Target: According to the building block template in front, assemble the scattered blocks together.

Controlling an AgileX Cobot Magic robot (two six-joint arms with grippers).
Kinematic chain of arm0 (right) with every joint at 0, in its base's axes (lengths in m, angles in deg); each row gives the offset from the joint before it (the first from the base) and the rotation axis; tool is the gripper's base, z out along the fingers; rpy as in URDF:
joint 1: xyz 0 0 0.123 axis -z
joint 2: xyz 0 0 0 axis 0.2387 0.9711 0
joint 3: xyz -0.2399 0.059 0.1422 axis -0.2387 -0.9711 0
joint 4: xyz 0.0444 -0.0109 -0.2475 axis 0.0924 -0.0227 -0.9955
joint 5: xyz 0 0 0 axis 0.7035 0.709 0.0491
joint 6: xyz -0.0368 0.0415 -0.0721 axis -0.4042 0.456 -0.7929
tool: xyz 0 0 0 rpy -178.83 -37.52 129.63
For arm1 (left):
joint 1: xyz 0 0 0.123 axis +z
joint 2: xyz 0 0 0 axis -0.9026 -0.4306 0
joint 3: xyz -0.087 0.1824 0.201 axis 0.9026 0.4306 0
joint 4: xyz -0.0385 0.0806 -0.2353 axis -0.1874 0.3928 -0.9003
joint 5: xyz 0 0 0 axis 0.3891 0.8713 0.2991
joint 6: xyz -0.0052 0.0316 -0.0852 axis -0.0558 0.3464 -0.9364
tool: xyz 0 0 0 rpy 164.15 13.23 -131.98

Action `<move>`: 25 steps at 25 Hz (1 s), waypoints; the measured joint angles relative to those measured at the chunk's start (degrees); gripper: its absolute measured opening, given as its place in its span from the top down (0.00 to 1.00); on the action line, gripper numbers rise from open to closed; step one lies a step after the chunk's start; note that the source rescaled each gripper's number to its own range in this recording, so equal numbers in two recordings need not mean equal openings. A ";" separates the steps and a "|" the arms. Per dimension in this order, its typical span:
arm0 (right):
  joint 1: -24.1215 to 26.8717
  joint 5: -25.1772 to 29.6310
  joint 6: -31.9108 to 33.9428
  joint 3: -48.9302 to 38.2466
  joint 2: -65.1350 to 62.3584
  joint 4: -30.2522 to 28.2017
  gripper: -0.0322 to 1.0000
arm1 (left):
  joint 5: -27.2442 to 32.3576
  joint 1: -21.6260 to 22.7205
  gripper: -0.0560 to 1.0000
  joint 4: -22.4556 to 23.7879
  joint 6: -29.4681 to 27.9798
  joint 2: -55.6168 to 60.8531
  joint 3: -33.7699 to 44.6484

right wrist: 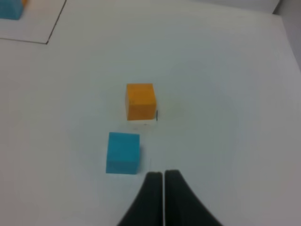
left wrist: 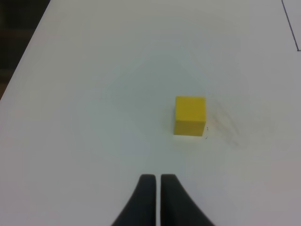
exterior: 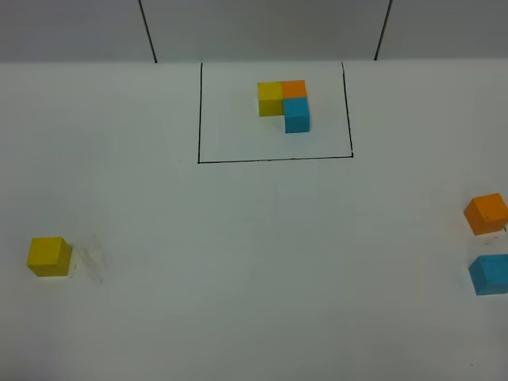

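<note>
Matte yellow cube (exterior: 48, 255), orange cube (exterior: 486, 213), blue cube (exterior: 489, 274) on smooth white table (exterior: 238, 278); left gripper (left wrist: 158, 178), right gripper (right wrist: 163, 175) clenched empty

1. Tabletop (exterior: 238, 278): white, matte, flat. It fills most of every view.
2. Back wall (exterior: 262, 28): plain grey, along the tabletop's far edge in the high view.
3. Two thin dark lines on the back wall, left line (exterior: 148, 32) and right line (exterior: 384, 30). Both slant slightly and reach down to the tabletop's far edge. Cable or seam, cannot tell.
4. Faint grey smudges (exterior: 94, 262) on the tabletop's left part. The left wrist view shows them as faint dark streaks (left wrist: 228, 127).
5. Dark area (left wrist: 11, 47) past the tabletop's edge in the left wrist view. Too dark to make out.
</note>
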State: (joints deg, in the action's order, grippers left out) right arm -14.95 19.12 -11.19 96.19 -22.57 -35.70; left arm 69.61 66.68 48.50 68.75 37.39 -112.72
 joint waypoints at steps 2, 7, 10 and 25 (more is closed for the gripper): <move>0.00 0.00 0.00 0.00 0.00 0.00 0.96 | 0.00 0.00 0.94 0.00 0.00 0.00 0.00; 0.00 0.00 0.00 0.00 0.00 0.00 0.96 | 0.00 0.00 0.94 0.00 0.00 0.00 0.00; 0.00 0.00 0.00 0.00 0.00 0.00 0.96 | 0.00 0.00 0.94 0.00 0.00 0.00 0.00; 0.00 0.00 0.00 0.00 0.00 0.00 0.96 | 0.00 0.00 0.94 -3.45 1.31 0.00 0.00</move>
State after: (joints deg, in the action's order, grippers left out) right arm -14.95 19.12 -11.19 96.19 -22.57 -35.70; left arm 69.61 66.68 45.05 70.06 37.39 -112.72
